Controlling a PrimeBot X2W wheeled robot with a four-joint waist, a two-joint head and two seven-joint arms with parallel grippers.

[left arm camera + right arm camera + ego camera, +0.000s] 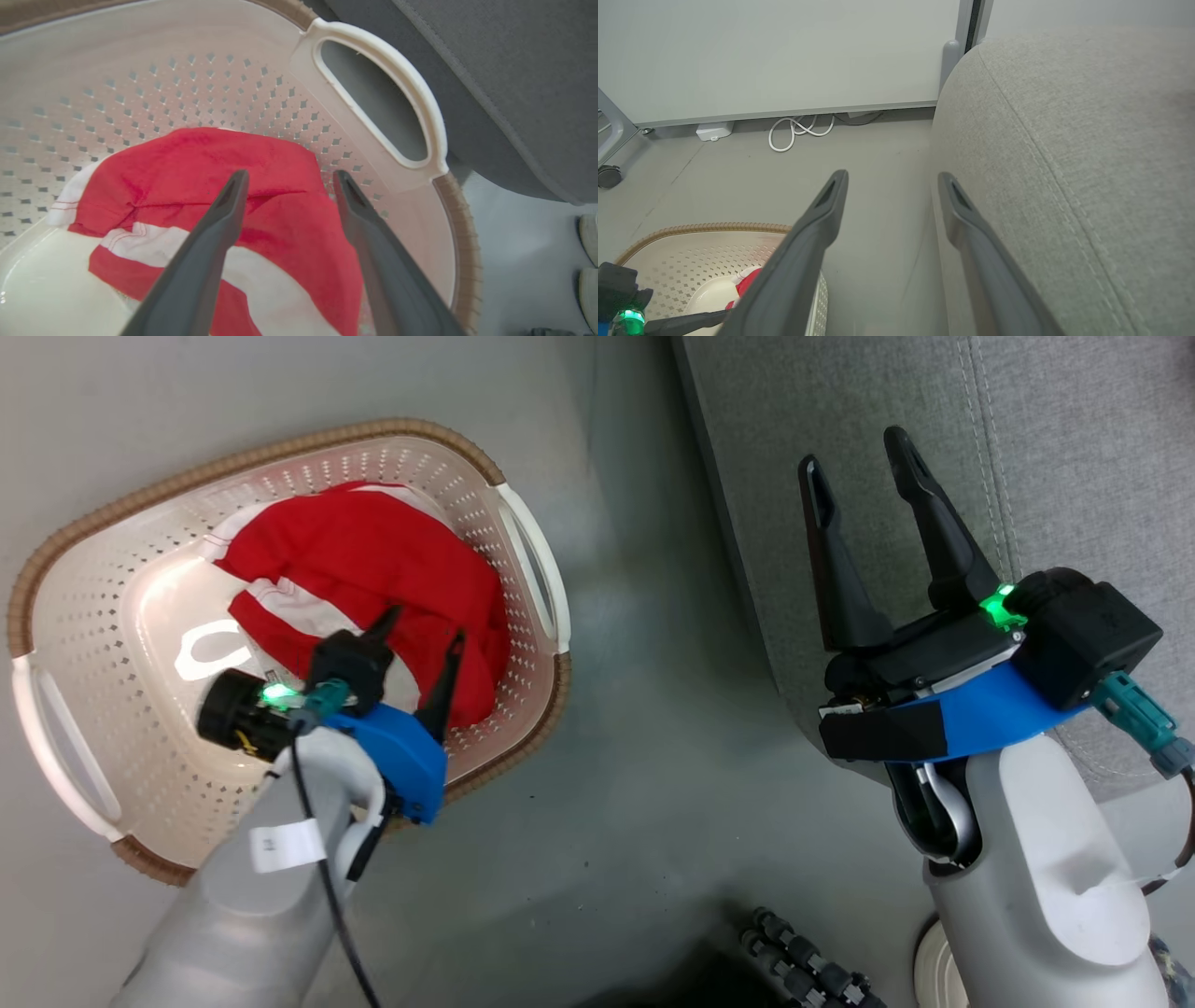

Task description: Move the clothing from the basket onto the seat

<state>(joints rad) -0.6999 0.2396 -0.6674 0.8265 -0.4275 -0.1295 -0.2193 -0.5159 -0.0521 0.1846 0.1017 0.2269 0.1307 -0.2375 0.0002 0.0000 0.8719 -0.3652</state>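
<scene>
- My left gripper point(425, 625) hangs spread wide and empty, just over the crumpled bright red sports clothing with white stripes point(373, 560), lined up for a pinch, I reckon.
- The clothing lies in the cream perforated plastic basket with a brown woven rim point(280, 453).
- The heap's long axis runs diagonally in the head view, upper left to lower right.
- My right gripper point(853, 448) is open and empty over the light grey fabric sofa seat point(1074, 448), parked clear, I judge.
</scene>
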